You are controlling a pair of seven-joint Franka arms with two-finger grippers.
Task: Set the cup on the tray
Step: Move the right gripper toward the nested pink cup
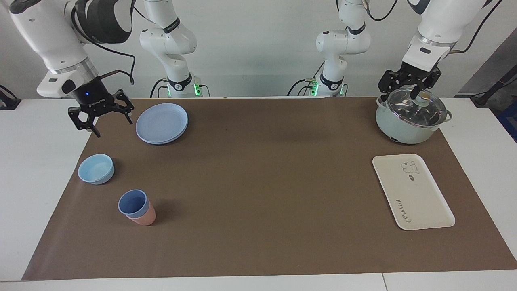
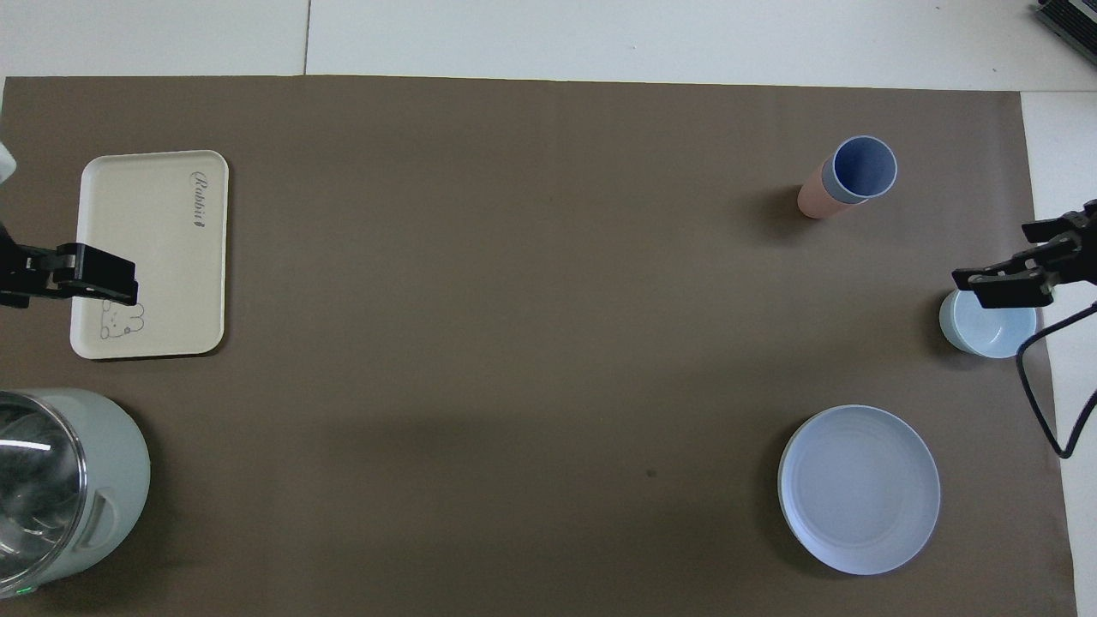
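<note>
In the facing view the right gripper (image 1: 102, 118) is hanging in the air with its fingers spread wide and nothing in them, over the mat's edge beside the plate (image 1: 162, 123). The cup (image 1: 133, 203) is sitting inside a pink cup (image 1: 143, 216), farther from the robots than the bowl (image 1: 96, 168). The tray (image 1: 412, 191) is lying well apart, toward the left arm's end. The left gripper (image 1: 408, 84) is waiting open and empty over the tray. I think the right arm is starting its reach, and it should come down straight on the blue rim and lift slowly, so that the pink one is staying on the table. In the overhead view the right gripper (image 2: 1020, 274) is showing over the bowl's (image 2: 990, 330) edge, the cup (image 2: 863, 168) is sitting in the pink cup (image 2: 812, 200), and the left gripper (image 2: 90, 272) is covering part of the tray (image 2: 163, 248). Because the distance is long, a handover may be needed.
</note>
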